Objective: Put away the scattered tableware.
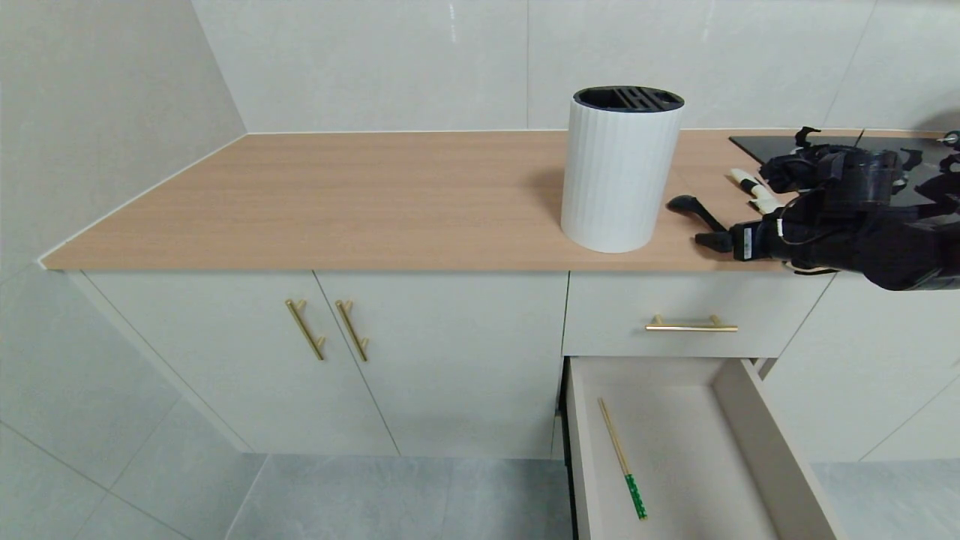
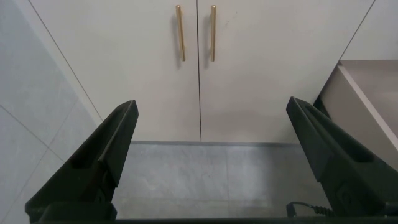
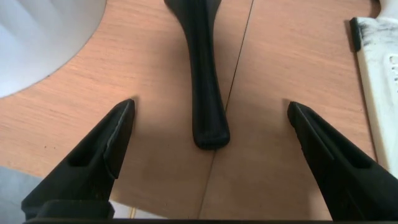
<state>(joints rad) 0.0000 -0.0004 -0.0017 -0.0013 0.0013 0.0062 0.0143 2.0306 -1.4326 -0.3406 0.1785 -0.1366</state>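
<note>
right gripper [image 3: 209, 109]: we see its fingers spread wide and holding nothing, low over the countertop [image 1: 337, 202]. The handle end of the black utensil [image 3: 205, 81] lies between them, touching neither.
black utensil: it lies flat on the countertop, just beside the white holder [image 1: 621, 172], with its handle pointing toward the front edge.
white utensil [image 3: 379, 74]: it lies flat near the black one, on the side away from the holder and by the corner of the cooktop [image 1: 754, 145].
white holder: a ribbed cylinder with a slotted black top, standing upright.
drawer [image 1: 757, 435]: we find the lower one open, with green-tipped chopsticks [image 1: 621, 457] lying on its floor.
left gripper [image 2: 211, 109]: wide apart and empty, low before the cabinet doors [image 2: 261, 68].
</note>
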